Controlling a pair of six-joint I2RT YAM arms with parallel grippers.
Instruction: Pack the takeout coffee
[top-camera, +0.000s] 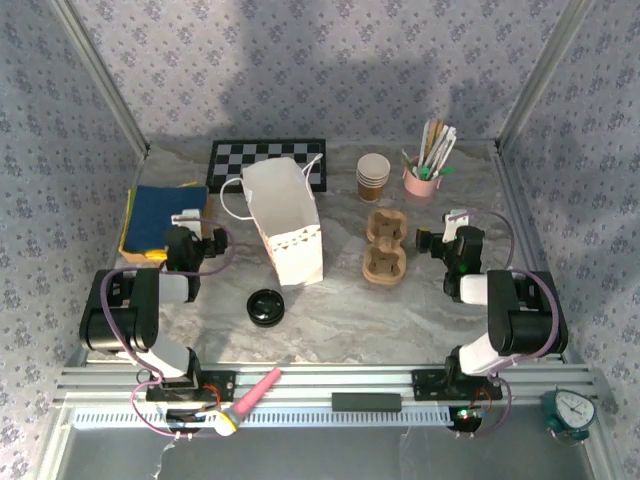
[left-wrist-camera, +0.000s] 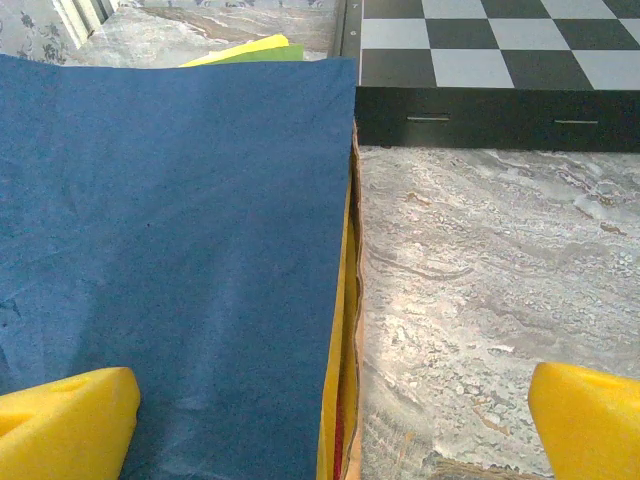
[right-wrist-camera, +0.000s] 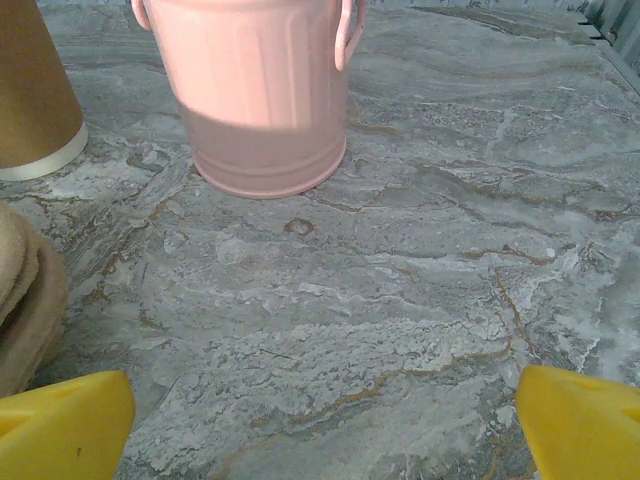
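overhead view first. left claw and right claw both point away from the arm bases, with jaws spread wide and nothing between them. ahead of the right claw and somewhat to its left stands a stack of brown paper cups, upright, mouths up. the takeout coffee cup is, as i judge, the top one of this stack, because i can not tell any loose single cup apart from it. just left of the right claw lies the cardboard cup carrier, and ahead of it stands the pink bucket. from the left claw the cup is far to the right and ahead, with the white paper bag standing between them. so the right arm is clearly the nearer one.

left wrist view: the left claw is wide open and empty. its left yellow pad is over the blue cloth. the chequered board is ahead to the right.

right wrist view: the right claw is open and empty over the marble table. the bucket is ahead, slightly left, and the brown cup wall is further left, beyond the carrier edge. the cup's long axis is vertical, so i think this claw must turn left and reach it from the side, keeping clear of the bucket.
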